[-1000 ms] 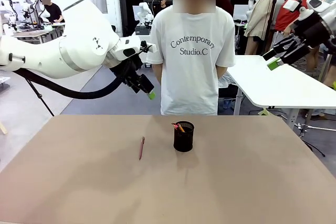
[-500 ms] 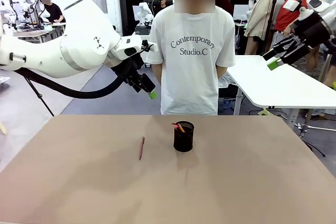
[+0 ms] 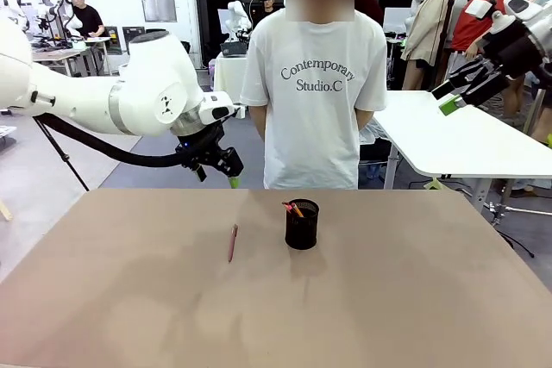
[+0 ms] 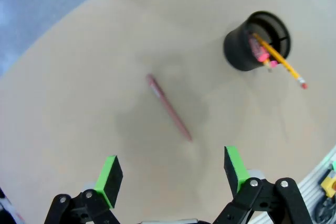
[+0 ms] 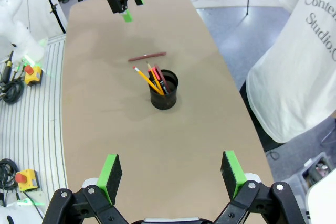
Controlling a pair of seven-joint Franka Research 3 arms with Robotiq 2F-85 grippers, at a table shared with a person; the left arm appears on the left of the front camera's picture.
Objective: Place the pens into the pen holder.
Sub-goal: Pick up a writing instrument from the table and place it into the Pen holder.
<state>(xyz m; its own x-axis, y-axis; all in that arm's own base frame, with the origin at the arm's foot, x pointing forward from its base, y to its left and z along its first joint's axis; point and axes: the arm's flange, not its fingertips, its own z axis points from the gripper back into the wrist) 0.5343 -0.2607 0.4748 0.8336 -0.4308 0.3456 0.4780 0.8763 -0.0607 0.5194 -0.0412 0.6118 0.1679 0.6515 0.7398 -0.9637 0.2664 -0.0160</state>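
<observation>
The black mesh pen holder (image 3: pixel 302 223) stands upright near the table's middle, with the yellow-orange pen (image 4: pixel 277 59) leaning out of it beside a red one. The dark reddish-brown pen (image 3: pixel 232 243) lies flat on the table left of the holder (image 4: pixel 256 40); it is also in the wrist views (image 4: pixel 169 107) (image 5: pixel 147 56). My left gripper (image 3: pixel 226 171) hangs open above the table's far edge, over and behind the lying pen, holding nothing. My right gripper (image 3: pixel 457 92) is raised high at the right, open and empty, looking down on the holder (image 5: pixel 164 90).
A person in a white T-shirt (image 3: pixel 317 75) stands at the table's far edge behind the holder, hands behind the back. A white side table (image 3: pixel 457 140) stands at the right. The brown tabletop (image 3: pixel 345 316) is bare around the pen and holder.
My left arm has swung down and slightly left, bringing its gripper lower toward the table's far edge. The pens, holder and right arm have not moved.
</observation>
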